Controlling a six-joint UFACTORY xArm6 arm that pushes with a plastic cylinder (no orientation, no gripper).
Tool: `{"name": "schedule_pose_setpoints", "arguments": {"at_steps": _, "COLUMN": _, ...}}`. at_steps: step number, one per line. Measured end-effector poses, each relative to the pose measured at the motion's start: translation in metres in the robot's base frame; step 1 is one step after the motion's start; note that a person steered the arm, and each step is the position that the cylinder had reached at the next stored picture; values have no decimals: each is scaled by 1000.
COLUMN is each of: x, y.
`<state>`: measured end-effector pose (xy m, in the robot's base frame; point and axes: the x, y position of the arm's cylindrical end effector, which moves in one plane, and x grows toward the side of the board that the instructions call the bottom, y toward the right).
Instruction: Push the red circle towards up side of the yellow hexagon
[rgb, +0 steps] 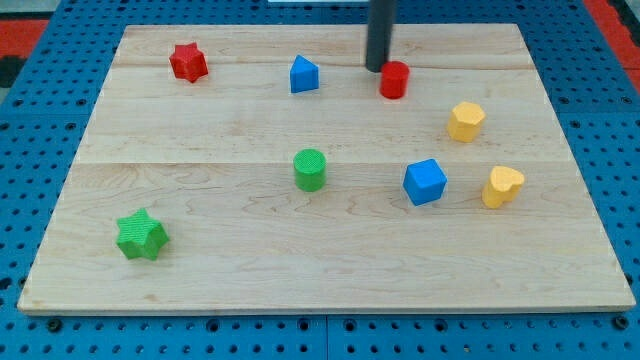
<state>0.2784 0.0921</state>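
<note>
Nearest lies one green star block (141, 236); eight blocks altogether on the wooden board (250, 270). At twelve o'clock, my tip (376, 68) touches the red circle block (394, 79), with the yellow hexagon block (465, 121) at its four o'clock.

Just beside my tip (376, 68), which is dark, sits the red circle (394, 79); further off are the yellow hexagon (465, 121), a blue cube (425, 182) and a green star (141, 235), all on the pale wooden board (220, 130).
</note>
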Motion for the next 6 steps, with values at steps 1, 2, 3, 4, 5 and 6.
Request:
{"name": "schedule_pose_setpoints", "arguments": {"at_steps": 1, "x": -1, "y": 24}}
{"name": "schedule_pose_setpoints", "arguments": {"at_steps": 2, "x": -14, "y": -45}}
{"name": "schedule_pose_setpoints", "arguments": {"at_steps": 3, "x": 42, "y": -31}}
{"name": "schedule_pose_setpoints", "arguments": {"at_steps": 4, "x": 31, "y": 7}}
{"name": "schedule_pose_setpoints", "arguments": {"at_steps": 5, "x": 7, "y": 16}}
{"name": "schedule_pose_setpoints", "arguments": {"at_steps": 6, "x": 7, "y": 77}}
